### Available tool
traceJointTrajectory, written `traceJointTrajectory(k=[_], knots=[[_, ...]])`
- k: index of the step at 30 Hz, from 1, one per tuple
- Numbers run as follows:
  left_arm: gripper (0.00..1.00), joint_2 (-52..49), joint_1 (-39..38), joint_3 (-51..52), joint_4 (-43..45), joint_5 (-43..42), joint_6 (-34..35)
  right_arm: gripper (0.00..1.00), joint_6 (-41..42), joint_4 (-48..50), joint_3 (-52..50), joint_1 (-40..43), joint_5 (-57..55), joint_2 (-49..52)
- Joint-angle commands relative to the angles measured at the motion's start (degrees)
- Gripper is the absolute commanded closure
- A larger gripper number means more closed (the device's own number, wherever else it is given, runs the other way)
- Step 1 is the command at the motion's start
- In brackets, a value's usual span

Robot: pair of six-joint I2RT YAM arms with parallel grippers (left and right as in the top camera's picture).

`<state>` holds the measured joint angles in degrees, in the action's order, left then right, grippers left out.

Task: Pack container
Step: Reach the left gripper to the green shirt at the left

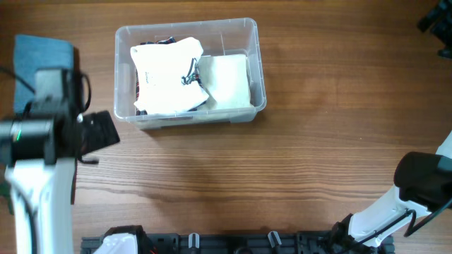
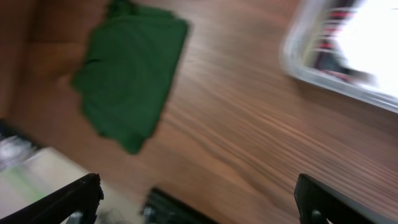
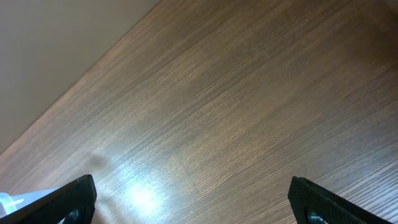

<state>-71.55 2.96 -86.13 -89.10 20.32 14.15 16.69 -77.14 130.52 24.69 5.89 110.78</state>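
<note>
**Container on far half, left of centre; both hands fully spread, empty**

Container (image 1: 258, 63): clear thin-wall plastic bin, rectangular, rounded corners, lipped rim. It sits on the far half of the surface (image 1: 318, 134), on the left arm's side of centre, long sides parallel to the near edge.

Inside: a crumpled white sheet (image 1: 166, 77) over the left part and a flat square white pad (image 1: 227, 81) on the right. Dark items (image 1: 139, 90) show under the sheet; can't tell what they are.

Cloths (image 1: 42, 53): soft, matte, folded flat. One is blue-grey, seen from overhead, and another is dark green, in the left wrist view. The blue-grey one lies at the far left edge, well apart from the container.

Surface: wood grain, slight sheen, with a glare patch in the right wrist view. A wide stretch of wood runs right of and in front of the container. A black rail (image 1: 233, 243) runs along the near edge. In the right wrist view the surface edge cuts diagonally, with a pale plain area beyond.

Left hand (image 2: 198, 185): fingers at full spread, gripping nothing, over wood between the green cloth and container. That view is blurred.

Right hand (image 3: 191, 185): also spread wide and empty, over plain wood, well apart from the container.
</note>
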Motion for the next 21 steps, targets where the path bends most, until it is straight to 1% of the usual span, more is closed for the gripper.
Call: traceJointTrajectory(k=[1,4,6,9,12,17,19,21], knots=[[0.0,-7.58,-0.07,-0.39,0.46,13.14,3.04,0.0,0.42,0.11,0.07,-0.07,-0.57,0.39],[0.0,-13.44,-0.02,-0.39,1.05,17.77,3.06,0.0,0.42,0.09,0.07,-0.07,-0.57,0.39],[0.0,-17.53,0.9,-0.35,1.18,18.36,3.06,0.0,0.42,0.09,0.07,-0.07,-0.57,0.39],[0.0,-20.2,2.84,-0.31,1.27,18.29,3.15,0.0,0.42,0.11,0.07,-0.07,-0.57,0.39],[0.0,-20.17,5.38,-0.07,2.6,18.01,4.72,0.0,0.42,0.11,0.07,-0.07,-0.57,0.39],[0.0,-20.11,12.41,0.87,6.45,10.49,4.09,0.0,0.42,0.11,0.07,-0.07,-0.57,0.39],[0.0,-20.13,14.51,2.58,8.46,10.29,3.32,0.0,0.44,0.11,0.07,-0.07,-0.57,0.39],[0.0,-20.13,15.91,5.22,10.23,9.99,0.81,0.0,0.42,0.11,0.07,-0.07,-0.57,0.39]])
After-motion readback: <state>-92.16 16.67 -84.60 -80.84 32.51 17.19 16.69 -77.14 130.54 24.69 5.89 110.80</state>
